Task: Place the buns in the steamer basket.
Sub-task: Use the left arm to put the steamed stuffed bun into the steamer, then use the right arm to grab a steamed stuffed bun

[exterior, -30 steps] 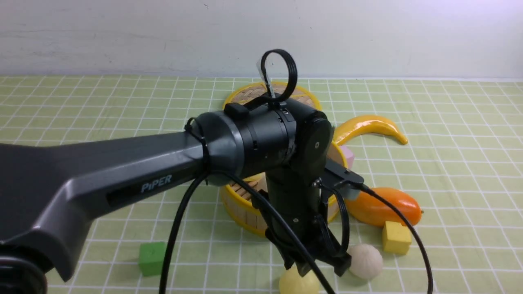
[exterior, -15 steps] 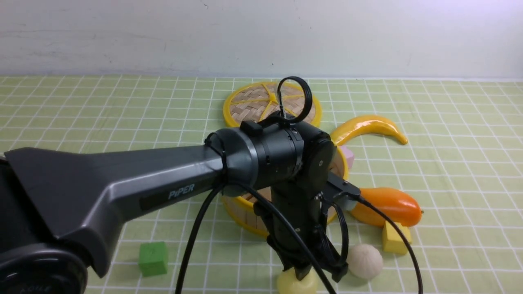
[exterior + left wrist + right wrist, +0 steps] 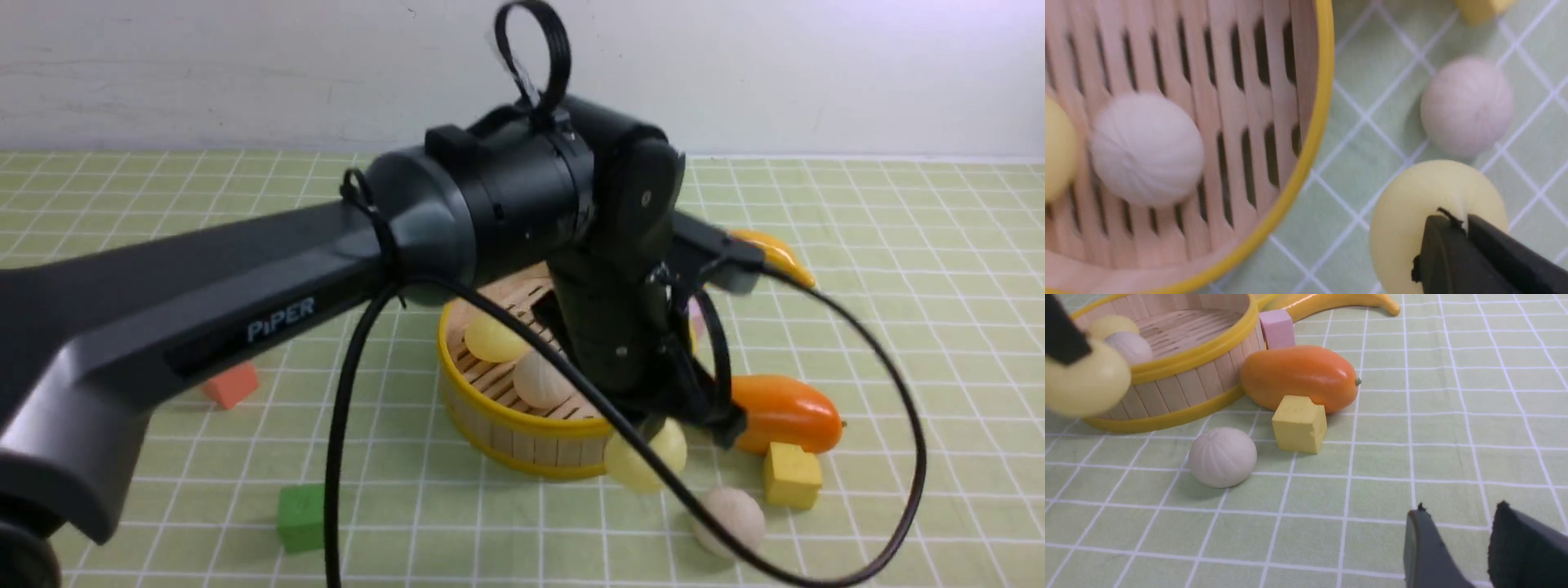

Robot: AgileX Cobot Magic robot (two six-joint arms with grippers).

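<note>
The steamer basket (image 3: 522,425) stands mid-table and holds a pale yellow bun (image 3: 490,339) and an off-white bun (image 3: 540,380). My left gripper (image 3: 661,425) is shut on a second pale yellow bun (image 3: 645,461) and holds it in the air just outside the basket's near right rim. In the left wrist view the gripper (image 3: 1459,222) pinches this bun (image 3: 1412,208) beside the rim (image 3: 1318,122). Another off-white bun (image 3: 729,523) lies on the cloth, also in the right wrist view (image 3: 1222,457). My right gripper (image 3: 1457,514) is open and empty, low over the cloth.
An orange mango (image 3: 784,412) and a yellow cube (image 3: 790,475) lie right of the basket. A banana (image 3: 775,253) lies behind, and a pink cube (image 3: 1277,327) is against the basket. A green cube (image 3: 300,516) and an orange cube (image 3: 233,384) lie to the left.
My left gripper closed on the pale yellow bun on the cloth and has lifted it up toward the basket's rim. The raised arm now hides the lid.
</note>
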